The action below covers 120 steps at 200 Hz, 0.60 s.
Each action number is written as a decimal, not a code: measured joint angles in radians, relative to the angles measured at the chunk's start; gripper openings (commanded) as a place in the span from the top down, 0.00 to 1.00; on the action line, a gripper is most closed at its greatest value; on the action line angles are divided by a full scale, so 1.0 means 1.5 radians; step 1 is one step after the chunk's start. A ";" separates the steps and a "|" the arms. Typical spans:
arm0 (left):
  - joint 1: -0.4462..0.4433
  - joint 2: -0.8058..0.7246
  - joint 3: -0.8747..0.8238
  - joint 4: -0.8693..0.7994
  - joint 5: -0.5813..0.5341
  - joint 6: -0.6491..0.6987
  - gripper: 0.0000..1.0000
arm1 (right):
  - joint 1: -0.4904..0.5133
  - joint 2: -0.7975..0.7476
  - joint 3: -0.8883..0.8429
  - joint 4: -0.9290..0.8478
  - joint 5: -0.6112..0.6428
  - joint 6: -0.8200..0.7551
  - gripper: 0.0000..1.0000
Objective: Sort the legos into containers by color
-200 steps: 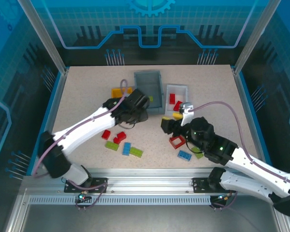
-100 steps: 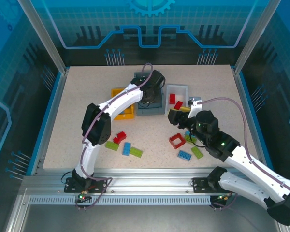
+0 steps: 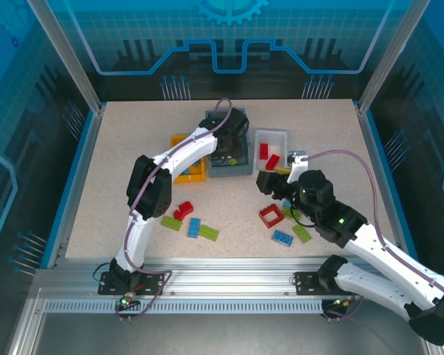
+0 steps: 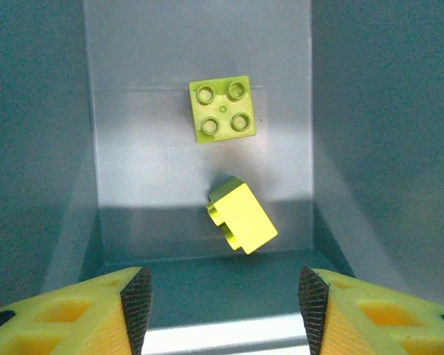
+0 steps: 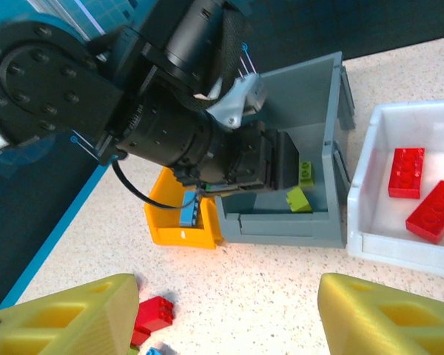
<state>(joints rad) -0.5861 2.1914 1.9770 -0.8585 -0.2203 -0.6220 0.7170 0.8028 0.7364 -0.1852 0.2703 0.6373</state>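
left wrist: left pincer (image 4: 222, 299) just parted, lime brick (image 4: 243, 218) dropped mid-frame into grey bin (image 4: 133, 163), one more green sorted; right pincer (image 5: 229, 310) spread, empty.

My worktop (image 3: 118, 170) was a pale, speckled slab. Three bins stood directly on its far half in a row. The yellow-orange bin (image 3: 196, 174) was on the left, the grey bin (image 3: 229, 171) was right against it, and the white bin (image 3: 271, 133) was just beside that. Loose pieces lay on the near half. To the left were two red bricks (image 3: 182, 211), a small lime brick (image 3: 170, 222), a blue brick (image 3: 194, 227) and a long lime brick (image 3: 209, 233). To the right were a red frame (image 3: 271, 216), a blue plate (image 3: 283, 237) and a lime plate (image 3: 302, 233).
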 measured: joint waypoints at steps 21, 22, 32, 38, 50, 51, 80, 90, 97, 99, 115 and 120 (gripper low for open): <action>-0.006 -0.067 -0.038 0.007 0.000 0.000 0.42 | 0.000 -0.010 0.000 -0.028 0.013 0.000 0.34; -0.006 -0.073 -0.042 0.009 0.000 0.000 0.42 | 0.000 -0.010 0.000 -0.030 0.014 0.000 0.34; -0.013 -0.119 -0.063 0.016 -0.001 0.000 0.42 | -0.001 -0.011 0.003 -0.050 0.022 0.000 0.34; -0.018 -0.147 -0.076 0.023 -0.002 0.001 0.42 | -0.002 -0.011 0.007 -0.062 0.026 -0.001 0.35; -0.033 -0.214 -0.107 0.040 -0.003 0.003 0.42 | -0.003 -0.009 0.019 -0.092 0.036 -0.001 0.35; -0.034 -0.222 -0.111 0.042 -0.003 0.003 0.41 | -0.003 -0.009 0.020 -0.093 0.036 -0.001 0.35; -0.075 -0.406 -0.226 0.106 0.007 0.013 0.41 | -0.012 0.015 0.075 -0.161 0.048 -0.005 0.37; -0.087 -0.468 -0.277 0.131 0.013 0.014 0.42 | -0.013 0.031 0.097 -0.191 0.048 -0.008 0.40; -0.094 -0.509 -0.313 0.148 0.022 0.015 0.42 | -0.013 0.045 0.113 -0.212 0.047 -0.010 0.42; -0.096 -0.522 -0.323 0.151 0.024 0.015 0.42 | -0.013 0.050 0.117 -0.218 0.046 -0.011 0.43; -0.111 -0.607 -0.410 0.187 0.052 0.012 0.44 | -0.013 0.095 0.140 -0.263 0.036 -0.023 0.52; -0.115 -0.629 -0.437 0.194 0.062 0.011 0.44 | -0.013 0.112 0.142 -0.277 0.028 -0.025 0.54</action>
<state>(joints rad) -0.7586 1.2480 1.3209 -0.5678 -0.1276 -0.6060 0.6968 0.9707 0.9501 -0.6006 0.3122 0.6003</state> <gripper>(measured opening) 0.571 0.508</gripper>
